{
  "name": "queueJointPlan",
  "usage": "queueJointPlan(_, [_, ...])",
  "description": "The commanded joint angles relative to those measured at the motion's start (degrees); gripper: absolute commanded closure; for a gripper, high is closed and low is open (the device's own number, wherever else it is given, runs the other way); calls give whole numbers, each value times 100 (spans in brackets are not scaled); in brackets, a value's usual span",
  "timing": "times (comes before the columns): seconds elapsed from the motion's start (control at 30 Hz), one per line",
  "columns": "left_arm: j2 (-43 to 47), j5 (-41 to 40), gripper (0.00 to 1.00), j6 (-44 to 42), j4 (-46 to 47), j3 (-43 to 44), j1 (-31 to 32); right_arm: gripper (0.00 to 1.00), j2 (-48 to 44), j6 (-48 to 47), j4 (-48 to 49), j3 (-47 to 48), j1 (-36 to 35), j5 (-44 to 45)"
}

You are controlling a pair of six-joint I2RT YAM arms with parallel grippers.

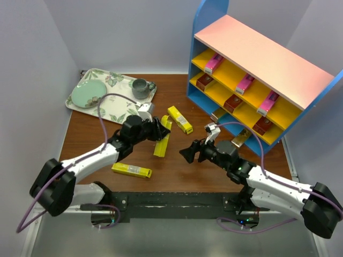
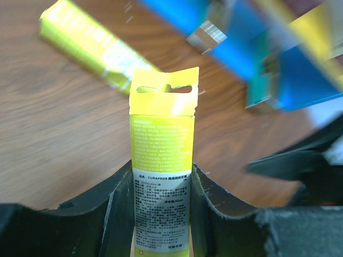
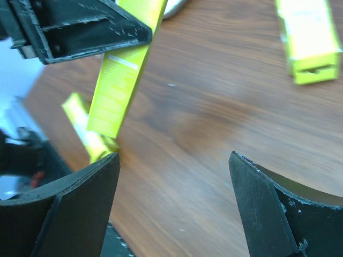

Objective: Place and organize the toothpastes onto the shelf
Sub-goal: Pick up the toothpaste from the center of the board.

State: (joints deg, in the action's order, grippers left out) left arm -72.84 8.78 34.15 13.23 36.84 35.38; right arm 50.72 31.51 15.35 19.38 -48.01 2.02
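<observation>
At the desk's middle, the left gripper (image 2: 161, 184) is clenched on a yellow toothpaste carton (image 2: 162, 134). It is slim, glossy cardboard with a slotted hang tab and a white label panel reading "CURAPROX" (the finer print is illegible). A second yellow carton (image 1: 180, 119) lies flat just to its right on the wood-grain desk (image 1: 86, 142), and a third yellow carton (image 1: 131, 169) lies nearer. The right gripper (image 3: 174, 158) stands released, holding nothing. Pink cartons (image 1: 214, 63) and dark red cartons (image 1: 203, 81) sit on the orange boards of the shelf (image 1: 257, 53), far right.
</observation>
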Motion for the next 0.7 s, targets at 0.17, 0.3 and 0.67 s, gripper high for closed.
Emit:
queueJointPlan(0.17, [1298,98,68,1857,3061,-1257,-110,11,614,787,1883,206,-33,-1458])
queueJointPlan(0.3, [1483,89,67,2253,3789,-1574,-110,10,851,901,2382,330,-33,-1906])
queueJointPlan(0.67, [1395,107,66,2983,5232,-1988,-101,10,1730,1305,3632,558,-42,-2671])
